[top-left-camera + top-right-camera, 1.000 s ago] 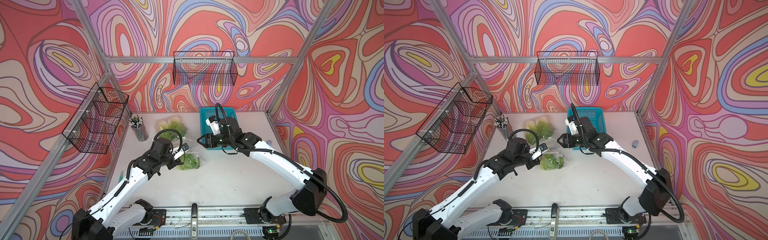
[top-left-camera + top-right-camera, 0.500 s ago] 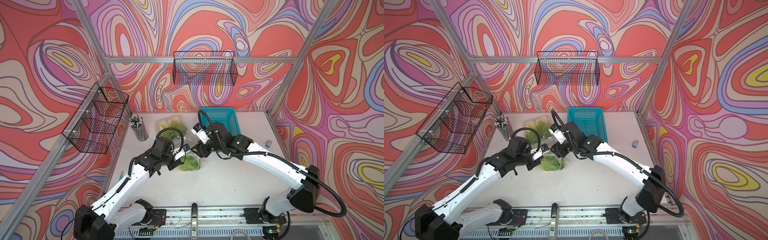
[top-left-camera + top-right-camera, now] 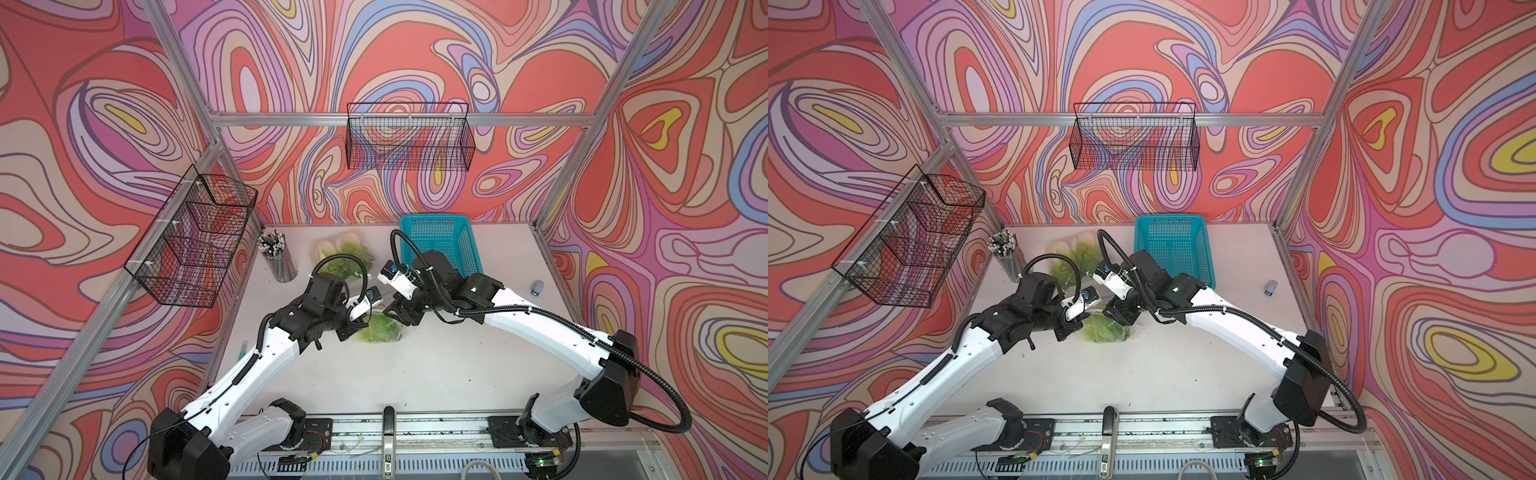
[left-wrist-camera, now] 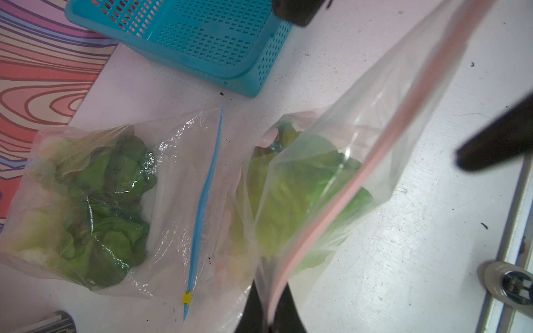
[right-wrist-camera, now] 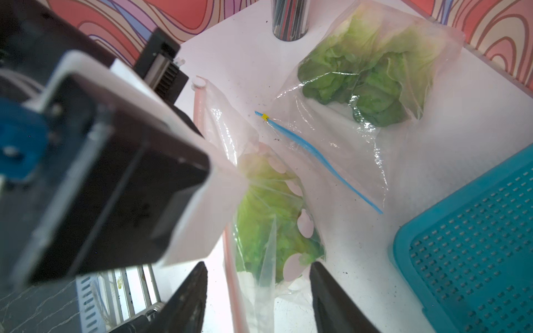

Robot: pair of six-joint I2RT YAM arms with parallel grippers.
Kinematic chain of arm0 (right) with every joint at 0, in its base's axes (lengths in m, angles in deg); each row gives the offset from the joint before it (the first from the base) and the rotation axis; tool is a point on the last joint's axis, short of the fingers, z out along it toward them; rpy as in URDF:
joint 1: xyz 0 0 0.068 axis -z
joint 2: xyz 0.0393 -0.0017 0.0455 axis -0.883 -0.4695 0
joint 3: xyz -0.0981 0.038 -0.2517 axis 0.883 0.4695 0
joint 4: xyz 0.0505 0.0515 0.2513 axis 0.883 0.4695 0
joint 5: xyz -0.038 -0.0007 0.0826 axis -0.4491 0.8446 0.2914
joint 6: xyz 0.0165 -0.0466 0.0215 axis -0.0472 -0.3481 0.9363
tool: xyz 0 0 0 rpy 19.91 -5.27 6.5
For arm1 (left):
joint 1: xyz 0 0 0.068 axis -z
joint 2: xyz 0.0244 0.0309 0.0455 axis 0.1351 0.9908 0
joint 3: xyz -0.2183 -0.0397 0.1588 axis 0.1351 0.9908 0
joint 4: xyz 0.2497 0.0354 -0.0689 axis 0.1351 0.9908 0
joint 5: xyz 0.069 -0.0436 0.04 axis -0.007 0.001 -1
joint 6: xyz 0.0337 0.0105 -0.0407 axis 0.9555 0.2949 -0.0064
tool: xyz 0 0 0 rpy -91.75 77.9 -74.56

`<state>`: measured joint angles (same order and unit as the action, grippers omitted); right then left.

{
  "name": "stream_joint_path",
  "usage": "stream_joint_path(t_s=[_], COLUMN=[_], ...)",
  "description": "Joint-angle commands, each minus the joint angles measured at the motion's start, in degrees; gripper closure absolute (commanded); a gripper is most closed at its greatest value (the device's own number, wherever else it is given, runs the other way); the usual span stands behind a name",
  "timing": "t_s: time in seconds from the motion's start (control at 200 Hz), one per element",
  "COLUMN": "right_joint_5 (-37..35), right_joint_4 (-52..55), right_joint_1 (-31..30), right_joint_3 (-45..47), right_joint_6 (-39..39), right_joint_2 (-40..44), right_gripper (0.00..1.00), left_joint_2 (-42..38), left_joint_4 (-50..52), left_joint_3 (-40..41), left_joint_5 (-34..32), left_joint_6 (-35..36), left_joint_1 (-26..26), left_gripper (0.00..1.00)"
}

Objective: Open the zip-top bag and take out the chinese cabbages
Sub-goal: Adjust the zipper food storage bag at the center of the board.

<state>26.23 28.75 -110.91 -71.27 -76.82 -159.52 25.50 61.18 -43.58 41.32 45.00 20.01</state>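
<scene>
At the back left of the table [image 3: 457, 374], a cup of pencils [image 3: 277, 257] stood near a second bag [image 4: 86, 187] with a blue zip, which lay flat. The left gripper [image 4: 269, 301] was clamped on one end of the pink zip strip [image 4: 375, 161], holding the bag [image 4: 375, 115] up by its mouth. The cabbages [image 4: 288, 196] sat low inside, with the bag's bottom on the table. To the right, the right gripper [image 5: 258, 266] had its jaws apart, one on each side of the bag's lip and not yet pinching it. I could not tell whether the seal had parted. To do this well, it likely needed to pinch only the near layer just below the strip, then pull away from the left gripper. Catching both layers would probably keep the zip shut. The blue basket [image 3: 434, 217] stood further right.
</scene>
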Motion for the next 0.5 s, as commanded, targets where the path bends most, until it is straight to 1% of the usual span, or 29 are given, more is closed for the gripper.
stream_joint_path(t_s=[0.0,0.14,0.25,0.326,0.446,0.496], right_joint_5=[2.66,3.61,3.98,4.04,4.15,3.94], right_joint_4=[0.50,0.67,0.43,-0.11,-1.45,-2.25], right_joint_1=[-0.21,-0.22,-0.21,-0.23,-0.23,-0.20], right_joint_3=[-0.20,-0.94,-0.77,-0.51,0.19,0.67], right_joint_6=[-2.78,-3.23,-3.35,-3.10,-2.38,-2.13], right_joint_2=[-0.85,-2.60,-3.50,-3.81,-3.60,-3.18], right_gripper=[0.46,0.58,0.61,0.73,1.00,1.00], left_joint_2=[0.46,0.20,-0.25,-0.42,-0.49,-0.48], left_joint_4=[1.21,1.09,1.02,0.90,0.73,0.44], left_joint_3=[-2.07,-2.09,-2.03,-1.99,-2.06,-2.15], left_joint_5=[2.11,1.97,1.80,2.04,1.58,0.92], left_joint_6=[-0.29,-0.56,-0.57,-0.78,-1.12,-1.50], left_joint_1=[0.19,0.23,0.21,0.18,0.21,0.18], left_gripper=[1.00,1.00,1.00,1.00,1.00,1.00])
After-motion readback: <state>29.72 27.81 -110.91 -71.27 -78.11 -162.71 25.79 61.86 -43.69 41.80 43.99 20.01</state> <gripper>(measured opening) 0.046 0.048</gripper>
